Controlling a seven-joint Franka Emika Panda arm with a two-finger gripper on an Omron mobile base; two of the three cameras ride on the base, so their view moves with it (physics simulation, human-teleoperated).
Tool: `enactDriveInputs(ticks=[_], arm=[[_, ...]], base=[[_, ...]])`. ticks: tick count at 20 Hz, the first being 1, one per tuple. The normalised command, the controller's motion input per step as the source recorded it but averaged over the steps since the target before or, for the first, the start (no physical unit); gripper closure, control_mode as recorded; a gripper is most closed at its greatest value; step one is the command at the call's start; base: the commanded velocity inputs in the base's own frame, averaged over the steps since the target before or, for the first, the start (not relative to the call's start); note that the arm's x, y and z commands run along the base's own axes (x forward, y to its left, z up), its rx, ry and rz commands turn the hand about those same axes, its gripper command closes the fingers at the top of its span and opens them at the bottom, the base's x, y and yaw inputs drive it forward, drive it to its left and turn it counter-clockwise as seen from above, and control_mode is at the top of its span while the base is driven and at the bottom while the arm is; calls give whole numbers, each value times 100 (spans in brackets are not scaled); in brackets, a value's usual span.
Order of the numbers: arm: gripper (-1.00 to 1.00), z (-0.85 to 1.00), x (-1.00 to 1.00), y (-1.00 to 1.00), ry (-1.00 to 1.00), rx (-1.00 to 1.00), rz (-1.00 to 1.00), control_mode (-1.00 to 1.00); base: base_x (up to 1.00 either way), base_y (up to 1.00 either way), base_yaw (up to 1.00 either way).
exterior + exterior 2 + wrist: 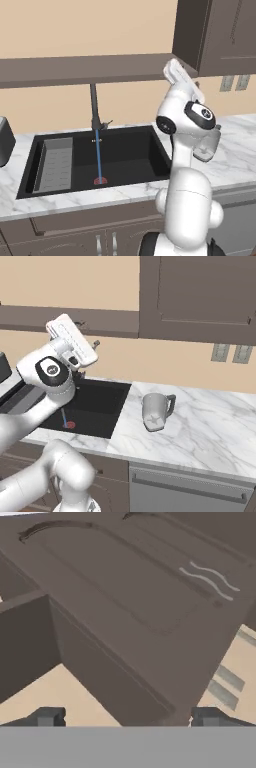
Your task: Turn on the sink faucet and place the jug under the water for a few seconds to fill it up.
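Running water [98, 156] falls from the sink faucet [94, 107] into the sink [130, 152]; fetching the jug [154, 411] comes next.
Gripper [127, 718] raised toward the wall cabinet [135, 607], fingertips wide apart, empty; jug stands upright on the counter [210, 426] right of the sink.

sink [130, 150]: matt black | counter [200, 426]: glossy veined marble | jug [155, 412]: translucent, smooth

White-grey marble counter [210, 421] spans lower right of right base view. Dark brown wall cabinet [197, 296] at upper right; its panelled door [135, 587] fills upper part of hand view. Long brown shelf [85, 69] across upper left of left base view. Two grey wall outlets [231, 353] at right, under cabinet. Dark appliance [5, 141] at left edge. Grey drawer front [185, 491] at bottom.
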Motion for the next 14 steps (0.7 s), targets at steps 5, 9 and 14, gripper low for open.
enactDriveInputs(ticks=[5,9,14], arm=[[-100,14,7,28,-57,42,0,-100],[-100,30,-14,-59,-14,22,8,-100],[-100,4,-45,-100,3,0,17,-100]], base=[[0,0,0],[0,0,0],[0,0,0]])
